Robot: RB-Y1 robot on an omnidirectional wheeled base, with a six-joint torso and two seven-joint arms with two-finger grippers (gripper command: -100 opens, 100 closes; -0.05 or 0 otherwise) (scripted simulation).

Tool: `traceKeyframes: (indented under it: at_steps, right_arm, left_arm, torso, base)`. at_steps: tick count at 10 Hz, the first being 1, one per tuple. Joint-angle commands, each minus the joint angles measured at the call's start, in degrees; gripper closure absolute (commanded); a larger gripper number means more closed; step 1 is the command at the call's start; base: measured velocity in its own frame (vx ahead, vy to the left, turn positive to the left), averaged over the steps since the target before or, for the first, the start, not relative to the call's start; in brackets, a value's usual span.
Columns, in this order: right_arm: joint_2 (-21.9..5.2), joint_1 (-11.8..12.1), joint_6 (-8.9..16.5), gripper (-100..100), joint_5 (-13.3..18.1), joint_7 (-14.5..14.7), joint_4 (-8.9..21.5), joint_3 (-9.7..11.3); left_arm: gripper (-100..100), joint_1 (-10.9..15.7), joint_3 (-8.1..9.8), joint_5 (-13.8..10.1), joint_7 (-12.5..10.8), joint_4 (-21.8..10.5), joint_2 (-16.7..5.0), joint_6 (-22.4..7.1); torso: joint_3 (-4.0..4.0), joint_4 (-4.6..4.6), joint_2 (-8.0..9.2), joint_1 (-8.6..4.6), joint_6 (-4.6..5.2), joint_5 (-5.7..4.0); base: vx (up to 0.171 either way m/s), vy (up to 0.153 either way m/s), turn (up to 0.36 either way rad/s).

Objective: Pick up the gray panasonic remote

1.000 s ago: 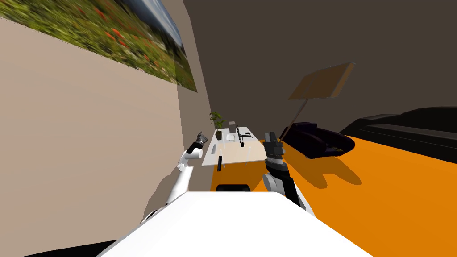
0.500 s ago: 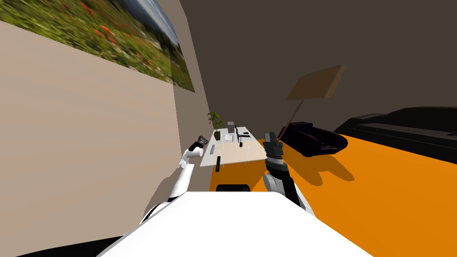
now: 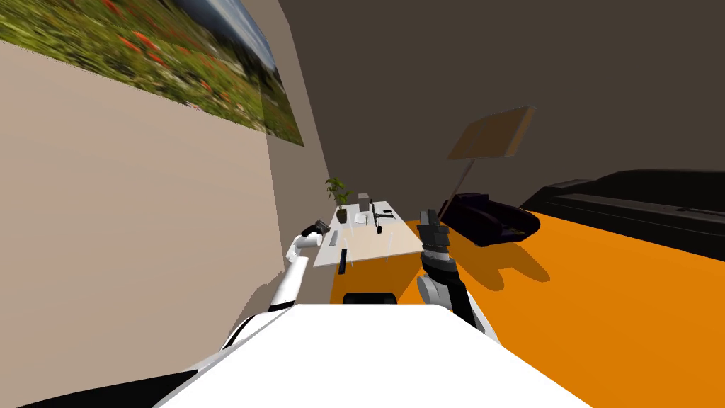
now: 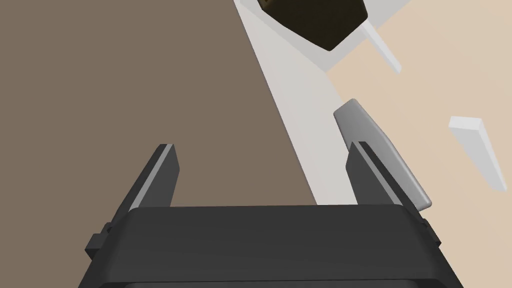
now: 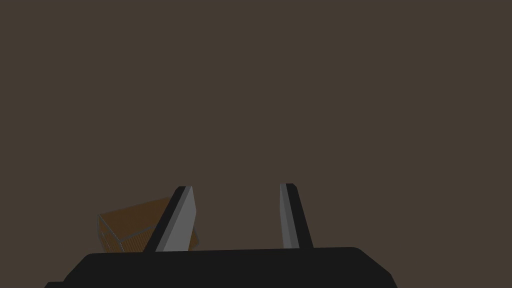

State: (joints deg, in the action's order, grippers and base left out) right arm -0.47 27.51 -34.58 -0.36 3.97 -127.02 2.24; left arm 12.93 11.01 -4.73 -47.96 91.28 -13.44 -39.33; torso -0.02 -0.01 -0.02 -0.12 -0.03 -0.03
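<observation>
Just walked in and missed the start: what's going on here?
The robot is going for the gray remote on the low table. Its left claw is open at the table's edge. The remote lies by one finger, not yet between the two, so nothing is gripped. The right claw is open too, raised beside the table and holding nothing.

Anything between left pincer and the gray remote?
Nothing visible. The left pincer is open, and the gray remote lies flat on the table by one finger, outside the gap. The dark pot stands farther off.
</observation>
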Motion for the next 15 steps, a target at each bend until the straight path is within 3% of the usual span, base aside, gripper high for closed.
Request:
traceKeyframes:
  at_steps: [1,2,3,4,6,7,8,9,10,11,12,15]
  right_arm:
    - [0.0,0.0,0.0,0,0.0,0.0,0.0,0.0]
    - [0.0,0.0,0.0,0,0.0,0.0,0.0,0.0]
    - [0.0,0.0,0.0,0,0.0,0.0,0.0,0.0]
    - [0.0,0.0,0.0,0,0.0,0.0,0.0,0.0]
    - [0.0,0.0,0.0,0,0.0,0.0,0.0,0.0]
    - [0.0,0.0,0.0,0,0.0,0.0,0.0,0.0]
    - [0.0,0.0,0.0,0,0.0,0.0,0.0,0.0]
    - [0.0,0.0,0.0,0,0.0,0.0,0.0,0.0]
    - [0.0,0.0,0.0,0,0.0,0.0,0.0,0.0]
    - [0.0,0.0,0.0,0,0.0,0.0,0.0,0.0]
    - [0.0,0.0,0.0,0,0.0,0.0,0.0,0.0]
    - [0.0,0.0,0.0,0,0.0,0.0,0.0,0.0]
  left_arm:
    - [-100,0.2,0.13,-0.4,-0.9,-0.6,-0.4,-1.7]
    - [-100,1.4,0.54,-0.8,-3.5,-3.1,-1.0,-4.0]
    - [-100,1.4,0.54,-0.8,-3.9,-3.6,-1.0,-5.1]
    - [-100,2.4,0.91,-1.3,-6.0,-6.1,-1.6,-6.8]
    - [-100,2.4,0.91,-1.3,-6.8,-6.4,-1.6,-8.4]
    - [-100,3.2,1.25,-1.8,-9.5,-9.2,-2.0,-10.6]
    - [-100,3.2,1.25,-1.8,-9.7,-9.2,-2.0,-11.5]
    - [-100,4.0,1.57,-2.3,-12.1,-10.6,-2.3,-14.1]
    - [-100,4.0,1.57,-2.3,-12.5,-11.8,-2.3,-14.5]
    - [-100,4.5,1.84,-2.8,-14.9,-13.8,-2.5,-16.8]
    - [-100,4.5,1.84,-2.8,-15.3,-14.4,-2.5,-17.3]
    - [-100,5.3,2.29,-3.8,-20.1,-19.1,-2.6,-21.6]
  torso:
    - [0.00,0.00,0.00,0.00,0.00,0.00]
    - [0.02,0.01,0.03,0.07,-0.01,0.01]
    - [0.00,0.01,0.00,0.02,0.02,0.00]
    - [0.00,0.00,0.00,0.02,-0.01,0.00]
    - [0.00,0.01,0.00,-0.02,0.00,-0.01]
    - [0.01,0.01,0.01,0.05,-0.01,0.00]
    - [0.00,0.00,0.00,0.01,0.01,0.00]
    - [0.01,0.01,0.00,-0.01,-0.01,-0.01]
    - [0.00,0.01,0.00,-0.04,0.00,-0.01]
    - [0.01,0.01,0.01,-0.02,0.00,-0.01]
    - [0.01,0.00,0.01,-0.05,0.00,-0.01]
    - [-0.01,0.00,-0.02,-0.03,-0.01,-0.02]
  base:
    - [0.002,-0.014,0.005]
    - [0.010,-0.029,-0.066]
    - [0.008,-0.032,-0.041]
    - [0.007,-0.044,-0.053]
    - [0.009,-0.028,-0.016]
    - [0.010,-0.031,-0.058]
    - [0.013,-0.036,-0.040]
    - [0.009,-0.047,-0.044]
    - [0.004,-0.039,-0.031]
    - [0.011,-0.048,-0.067]
    - [0.016,-0.043,-0.026]
    - [0.020,-0.045,-0.040]
